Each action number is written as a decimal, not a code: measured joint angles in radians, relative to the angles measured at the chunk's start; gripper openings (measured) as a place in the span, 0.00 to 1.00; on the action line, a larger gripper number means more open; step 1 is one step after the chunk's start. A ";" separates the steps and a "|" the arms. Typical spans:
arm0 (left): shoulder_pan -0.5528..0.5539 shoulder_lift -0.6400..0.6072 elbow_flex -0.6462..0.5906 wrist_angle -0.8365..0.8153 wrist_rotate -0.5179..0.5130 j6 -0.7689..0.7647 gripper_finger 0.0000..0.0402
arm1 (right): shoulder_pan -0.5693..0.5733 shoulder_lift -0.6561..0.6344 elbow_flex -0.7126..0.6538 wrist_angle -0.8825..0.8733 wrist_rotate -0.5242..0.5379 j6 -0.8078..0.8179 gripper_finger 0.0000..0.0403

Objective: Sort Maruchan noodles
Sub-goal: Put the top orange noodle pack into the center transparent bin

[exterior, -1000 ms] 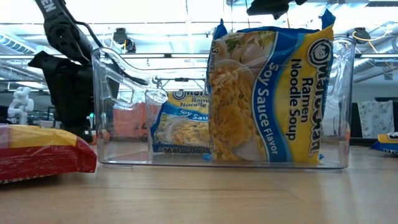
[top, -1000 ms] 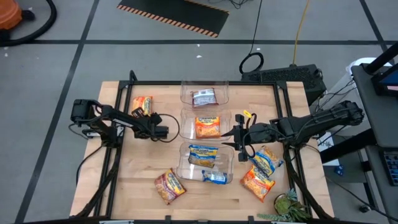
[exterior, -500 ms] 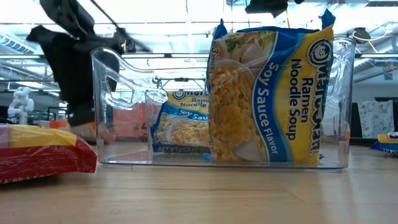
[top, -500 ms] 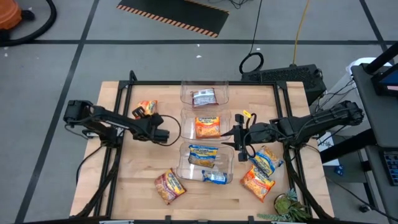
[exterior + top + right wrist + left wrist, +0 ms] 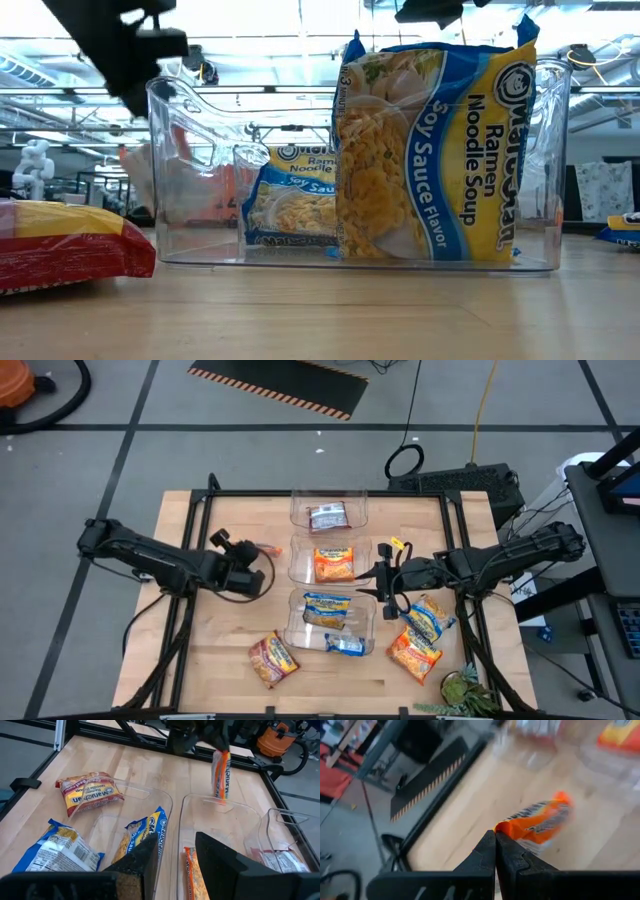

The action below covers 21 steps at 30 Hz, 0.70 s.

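An orange Maruchan noodles packet (image 5: 220,775) hangs under my left gripper (image 5: 216,751), which is shut on it just left of the middle clear bin (image 5: 299,560). From above the packet shows edge-on (image 5: 268,548). The bins stand in a column. The far bin (image 5: 300,510) holds a reddish-brown packet (image 5: 327,517). The middle bin holds an orange packet (image 5: 333,564). The near bin (image 5: 296,625) holds blue-and-yellow packets (image 5: 325,610). My right gripper (image 5: 384,586) hovers open to the right of the bins, with nothing between its fingers. My left gripper pinches the orange packet by its upper end (image 5: 506,827) between its two shut fingers. The fingers come slanting down from the table's left side. The packet hangs upright below them, clear of the table, with its lower end (image 5: 220,799) free.
Loose packets lie on the table. A reddish-brown one (image 5: 272,658) is near the front, left of the near bin. A blue-and-yellow one (image 5: 428,620) and an orange one (image 5: 413,655) lie at the front right. A black frame (image 5: 330,493) borders the table.
My left gripper, still shut, has risen and moved toward the middle bin. The orange packet had lain flat at the table's far left. It is now lifted clear and hangs edge-on under the fingers.
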State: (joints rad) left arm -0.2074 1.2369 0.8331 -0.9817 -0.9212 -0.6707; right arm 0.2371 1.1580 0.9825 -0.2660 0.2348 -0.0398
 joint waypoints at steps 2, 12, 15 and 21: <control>-0.013 -0.021 0.022 -0.008 -0.007 0.020 0.00 | 0.000 0.000 0.000 0.000 0.000 -0.001 0.31; -0.024 -0.055 0.147 -0.004 -0.108 0.114 0.00 | 0.000 0.000 0.000 -0.022 0.000 0.001 0.31; -0.024 -0.056 0.198 0.007 -0.127 0.159 0.00 | 0.000 0.000 0.000 -0.033 0.000 0.001 0.31; -0.020 -0.056 0.262 0.215 -0.090 0.380 0.00 | 0.000 0.000 0.000 -0.051 0.000 0.001 0.31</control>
State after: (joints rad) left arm -0.2271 1.1812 1.0948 -0.7668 -1.0110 -0.2908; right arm 0.2372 1.1580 0.9825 -0.3172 0.2348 -0.0387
